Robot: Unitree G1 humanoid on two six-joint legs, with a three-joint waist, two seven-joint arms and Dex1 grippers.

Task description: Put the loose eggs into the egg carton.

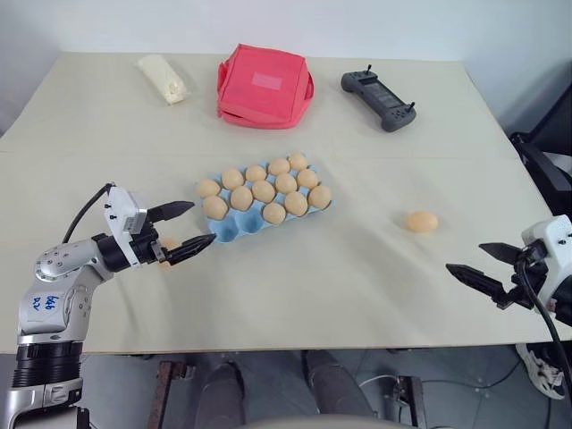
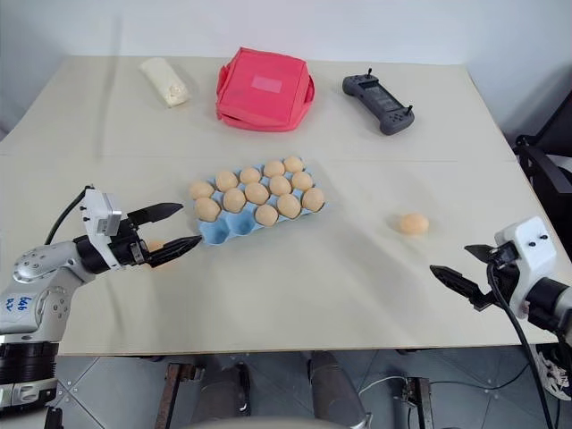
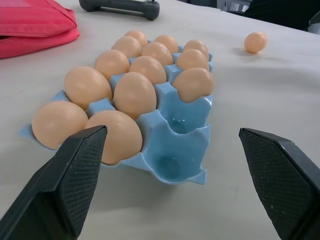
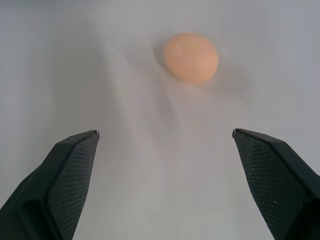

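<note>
The egg carton (image 1: 264,204) sits near the middle of the counter (image 1: 295,286), most of its cups filled with eggs; two cups at the corner nearest the left tool stand empty, as the left wrist view shows. The left tool (image 1: 185,229) hovers just beside that corner, its fingers spread wide and holding nothing. A second tan egg (image 1: 167,245) peeks out behind those fingers, on the counter close to the carton; whether it touches a finger cannot be told. One loose egg (image 1: 421,221) lies alone on the bare counter, well apart from the carton on the robot's right. The right tool (image 1: 483,266) hangs near the counter's front edge, fingers spread and empty, pointing toward that egg, which lies ahead of its tips and clear of them in the right wrist view (image 4: 191,57)
</note>
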